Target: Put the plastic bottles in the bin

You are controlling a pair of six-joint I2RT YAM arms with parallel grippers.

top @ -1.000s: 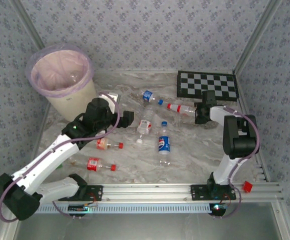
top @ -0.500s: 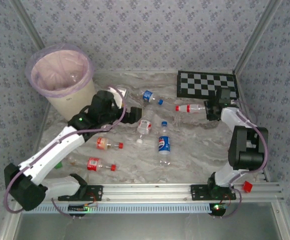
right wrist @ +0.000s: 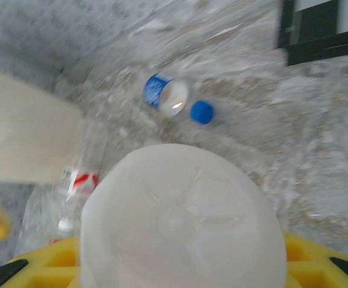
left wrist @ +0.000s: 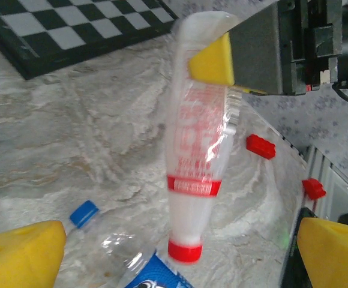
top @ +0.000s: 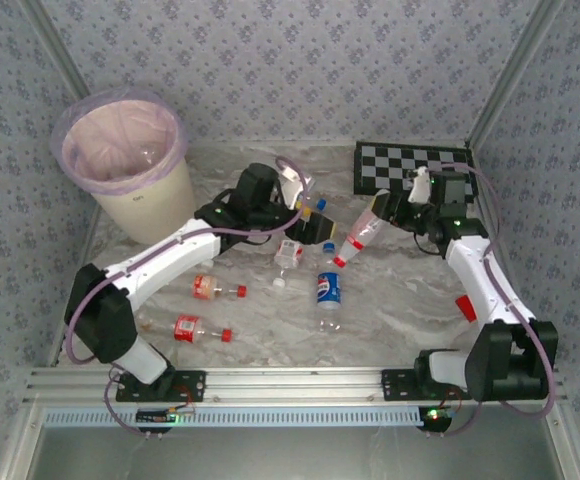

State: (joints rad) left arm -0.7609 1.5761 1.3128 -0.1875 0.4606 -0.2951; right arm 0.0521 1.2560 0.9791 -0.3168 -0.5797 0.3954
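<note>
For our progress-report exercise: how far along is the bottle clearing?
Done: little shows inside the bin. In hand: the right gripper holds a red-capped bottle off the table. Remaining: several bottles lie there, like the Pepsi bottle; the left gripper hovers open above them.

Left arm (top: 170,255): reaches from near-left base out to mid-table. Left gripper (top: 305,195): yellow pads wide apart. Right arm (top: 480,275): raised, forearm angled inward. Right gripper (top: 385,205): clamped on the base end of a bottle (top: 358,235), tilted cap-down.
</note>
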